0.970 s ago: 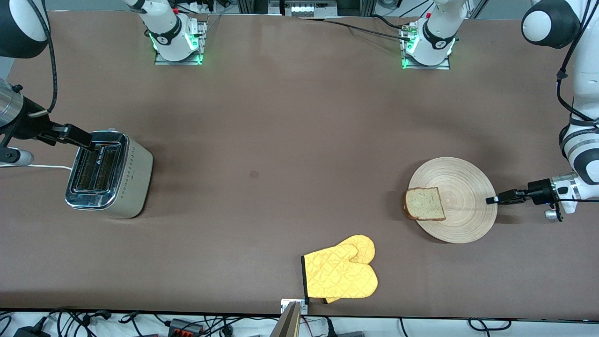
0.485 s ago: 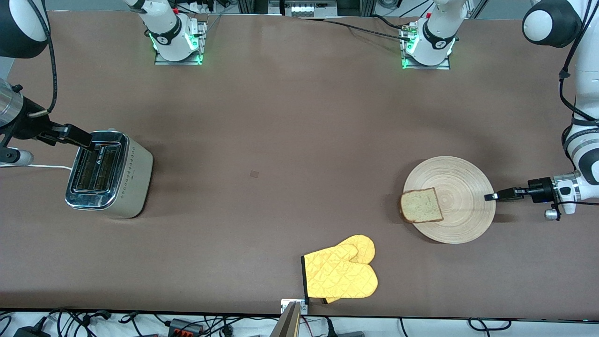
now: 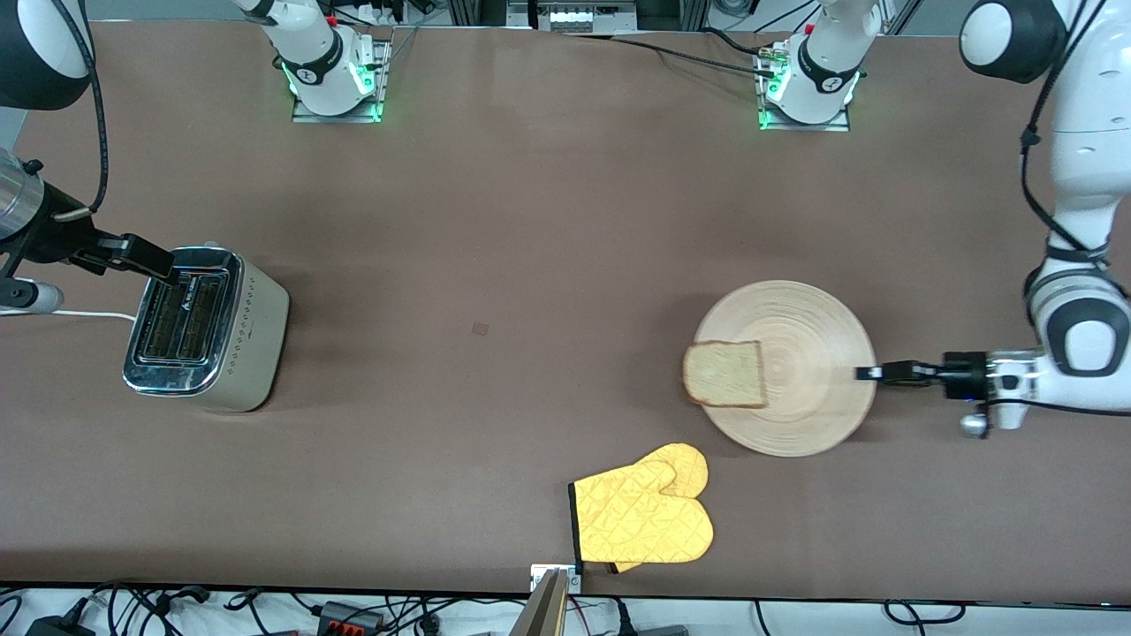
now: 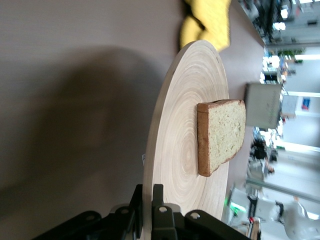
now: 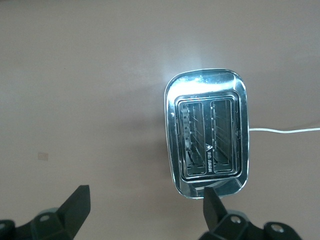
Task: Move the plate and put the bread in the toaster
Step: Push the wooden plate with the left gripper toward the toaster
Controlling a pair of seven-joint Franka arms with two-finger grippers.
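The left gripper is clamping the rim of the wooden plate, which is held up in the air over the table. The bread slice is lying on it, apparently overhanging its edge. The right gripper is hovering over the toaster, fingers spread wide, holding nothing.

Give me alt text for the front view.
The left hand grips the rim of the plate, which carries the bread. The right hand is open over the toaster. Yellow oven mitts lie nearer the camera.
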